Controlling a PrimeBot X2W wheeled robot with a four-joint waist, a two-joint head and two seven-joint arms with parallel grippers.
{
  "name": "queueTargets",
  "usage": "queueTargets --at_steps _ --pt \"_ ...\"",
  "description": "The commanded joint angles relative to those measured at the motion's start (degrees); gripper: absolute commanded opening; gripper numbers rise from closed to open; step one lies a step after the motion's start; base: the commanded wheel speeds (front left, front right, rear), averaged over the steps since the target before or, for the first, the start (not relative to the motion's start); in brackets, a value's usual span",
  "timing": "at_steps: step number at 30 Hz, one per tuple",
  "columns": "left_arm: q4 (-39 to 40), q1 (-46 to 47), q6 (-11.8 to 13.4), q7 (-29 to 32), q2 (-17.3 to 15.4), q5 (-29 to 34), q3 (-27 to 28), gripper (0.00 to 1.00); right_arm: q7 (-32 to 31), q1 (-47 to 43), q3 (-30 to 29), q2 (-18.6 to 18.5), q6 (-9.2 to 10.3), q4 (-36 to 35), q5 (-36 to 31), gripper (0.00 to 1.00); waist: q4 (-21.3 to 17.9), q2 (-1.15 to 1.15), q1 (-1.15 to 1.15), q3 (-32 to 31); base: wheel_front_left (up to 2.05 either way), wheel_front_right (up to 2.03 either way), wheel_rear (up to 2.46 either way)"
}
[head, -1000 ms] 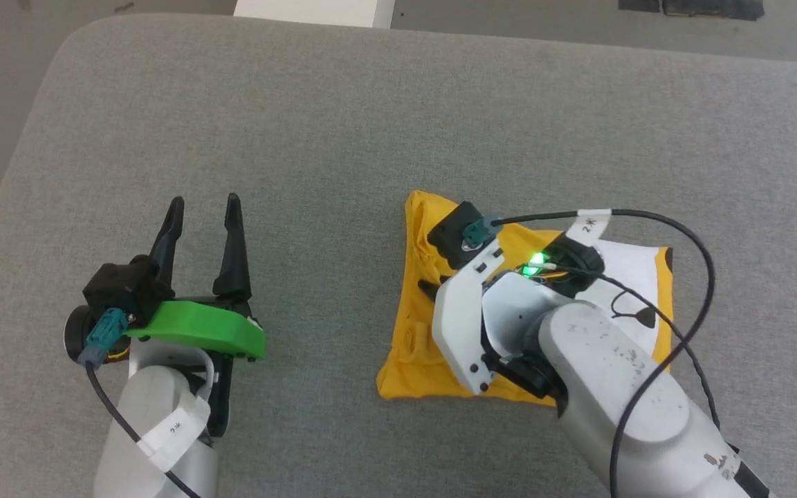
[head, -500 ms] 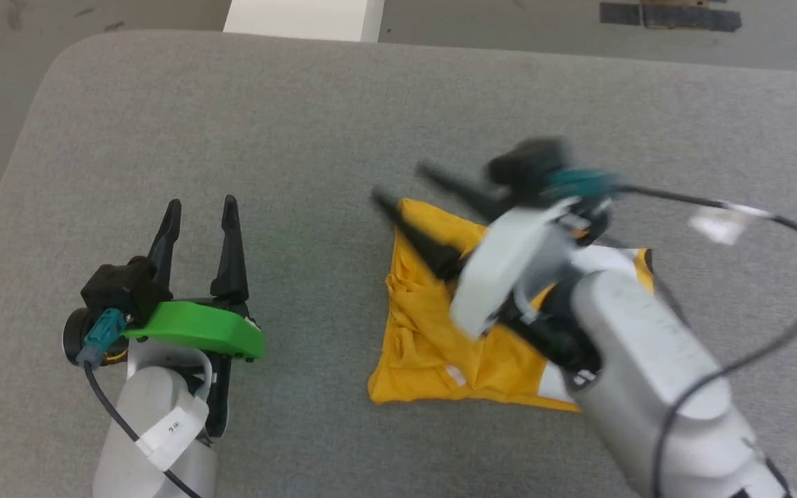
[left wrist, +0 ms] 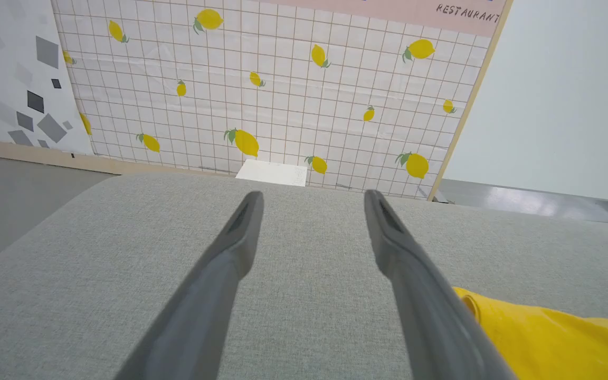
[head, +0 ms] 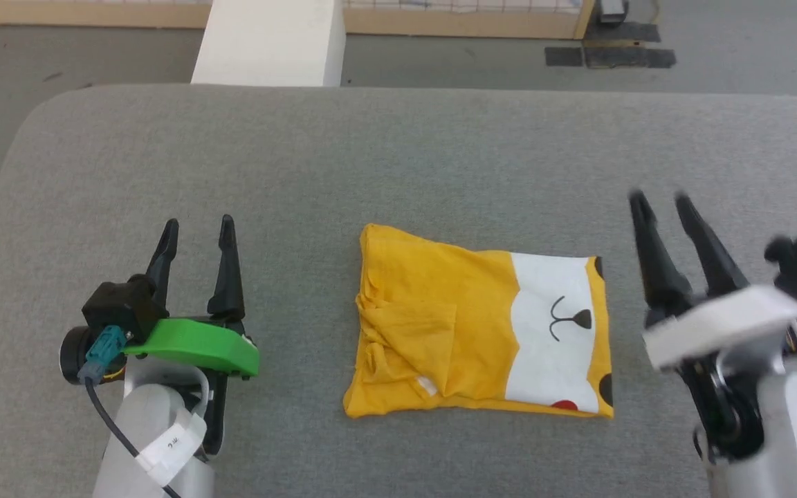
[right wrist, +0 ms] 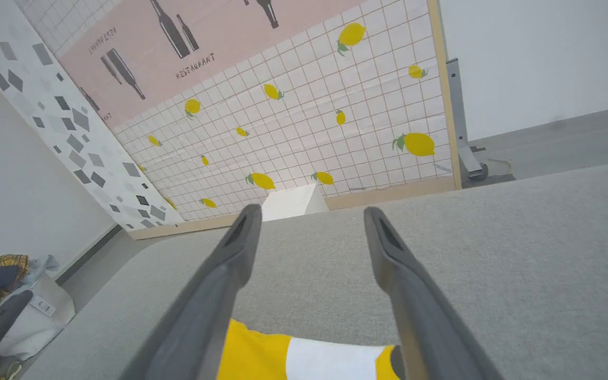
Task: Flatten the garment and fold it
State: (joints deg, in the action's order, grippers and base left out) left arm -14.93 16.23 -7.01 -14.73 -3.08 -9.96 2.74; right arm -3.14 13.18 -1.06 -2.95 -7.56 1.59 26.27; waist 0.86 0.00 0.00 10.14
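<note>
Pulling back off the shirt (head: pixel 468 325), my right pincer (head: pixel 658 200) is now hanging just beside its right edge, where a second ago it was down over the cloth. Its fingers are standing apart and gripping nothing. My head is also tilting up, so the whole view is sitting differently. My left pincer (head: pixel 199 223) is staying where it was, well off to the left of the shirt, with its fingers apart and empty too.

The shirt is lying on the grey cushion (head: pixel 371 159) between the two pincers and touching neither. It is sitting as a compact, roughly rectangular packet with its white printed patch facing up on the right half.

I am judging the flattening and folding as done, or nearly so. The left half is showing wrinkles and a loose flap, which may be wanting one last smoothing.
</note>
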Motion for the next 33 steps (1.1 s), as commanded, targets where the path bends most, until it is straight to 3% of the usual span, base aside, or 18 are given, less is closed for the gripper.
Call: queueTargets --at_steps 1,5,11,28,29,30,32,33 --pt "0.1 -0.9 -0.2 -0.3 0.2 0.3 0.1 1.0 -0.7 -1.9 -1.2 0.1 0.08 0.5 -0.7 1.0 -1.0 0.0 0.0 -0.9 0.0 0.0 0.0" --pt "0.1 -1.3 -0.2 -0.3 0.1 0.5 0.1 1.0 -3.4 -5.4 -3.9 0.1 0.08 3.6 0.6 1.0 -1.6 0.0 0.0 -1.2 0.0 0.0 0.0" --pt "0.0 -1.1 -0.3 -0.3 0.2 0.6 0.0 1.0 -9.8 -6.5 -3.4 0.1 0.08 8.8 0.0 1.0 -2.1 0.0 0.0 -0.7 0.0 0.0 0.0" --pt "-0.2 0.2 -0.4 -0.3 0.2 0.1 -0.8 1.0 -23.9 2.4 5.0 0.1 0.08 21.9 -3.0 1.0 -0.2 0.0 0.0 1.2 0.0 0.0 0.0" --pt "-0.3 0.2 -0.4 -0.3 0.2 0.0 -0.8 1.0 -24.4 2.7 5.6 0.1 0.08 22.3 -3.0 0.91 0.0 0.0 0.0 1.3 0.0 0.0 0.0" --pt "-0.3 0.2 -0.4 -0.3 0.2 -0.1 -0.9 1.0 -24.6 3.0 6.0 0.1 0.08 22.5 -2.8 0.48 0.2 0.0 0.0 1.3 0.0 0.0 0.0" --pt "-0.4 0.2 -0.4 -0.3 0.2 -0.1 -0.9 1.0 -24.9 3.4 6.4 0.1 0.08 22.8 -3.0 0.02 0.4 0.0 0.0 1.3 0.0 0.0 0.0" --pt "-0.4 0.2 -0.4 -0.3 0.2 -0.2 -0.9 1.0 -24.8 3.5 6.5 0.1 0.08 22.8 -3.0 0.0 0.5 0.0 0.0 1.3 0.0 0.0 0.0"
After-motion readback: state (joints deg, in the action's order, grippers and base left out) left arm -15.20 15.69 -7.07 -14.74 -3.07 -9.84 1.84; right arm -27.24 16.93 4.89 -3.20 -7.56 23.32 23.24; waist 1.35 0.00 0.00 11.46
